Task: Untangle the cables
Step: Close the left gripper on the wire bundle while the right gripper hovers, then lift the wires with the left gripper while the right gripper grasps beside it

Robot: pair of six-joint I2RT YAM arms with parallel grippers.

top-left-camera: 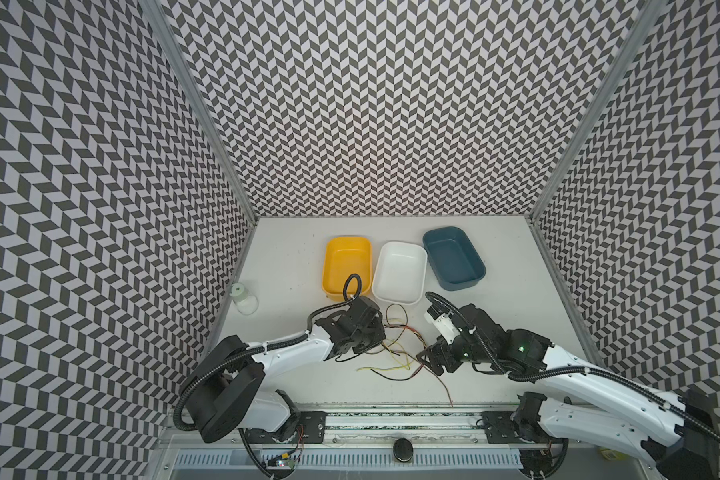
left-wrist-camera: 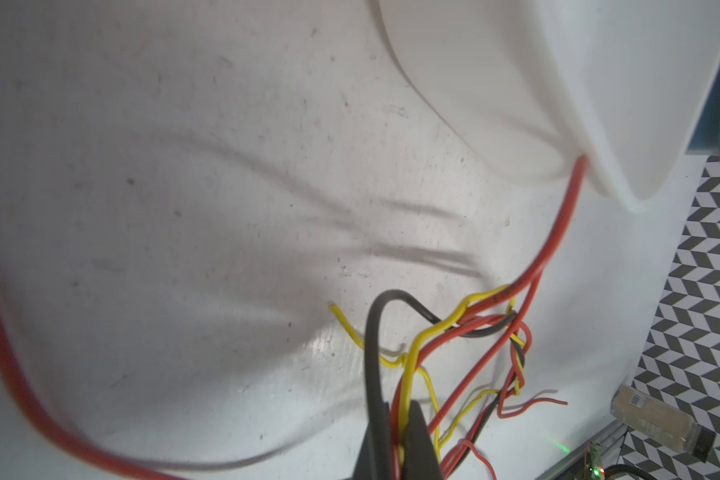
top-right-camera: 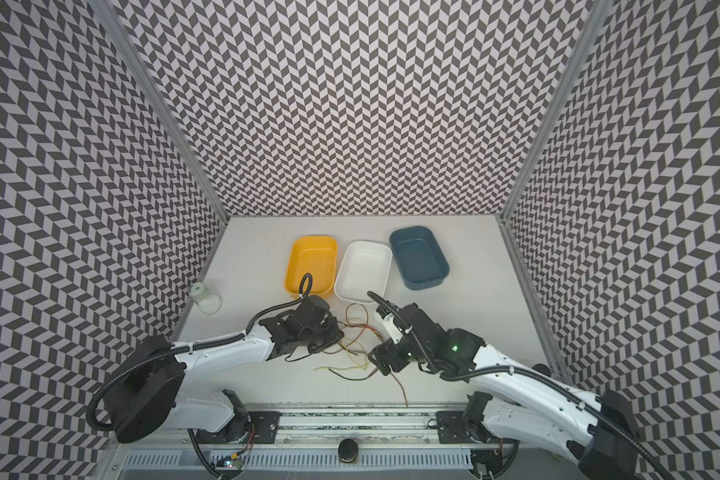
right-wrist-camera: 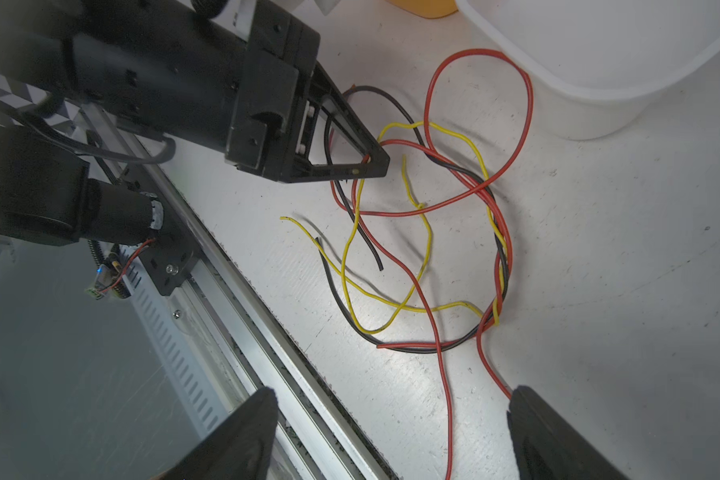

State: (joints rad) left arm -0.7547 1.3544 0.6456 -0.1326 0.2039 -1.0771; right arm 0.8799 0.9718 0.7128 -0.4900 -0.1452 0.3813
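Left gripper [right-wrist-camera: 368, 166]: jaws pressed together, clamped on the cables [right-wrist-camera: 429, 232]. A yellow and a red strand show at the tip; cannot tell whether a black one is pinched too. Right gripper [right-wrist-camera: 391, 432]: fingers wide apart, holding nothing; one red strand runs between them and is cut off at the frame edge. In both top views the cables lie on the table [top-left-camera: 287, 257] at 6 o'clock of the white tray [top-left-camera: 393, 300], with the left gripper at their 9 and the right at their 3. The left fingertips are hidden under the wrist there.

The cables [right-wrist-camera: 503, 257] have smooth, rubbery-looking sheaths; white tray [right-wrist-camera: 591, 112] glossy plastic, seemingly; table [right-wrist-camera: 620, 291] matt, scuffed.
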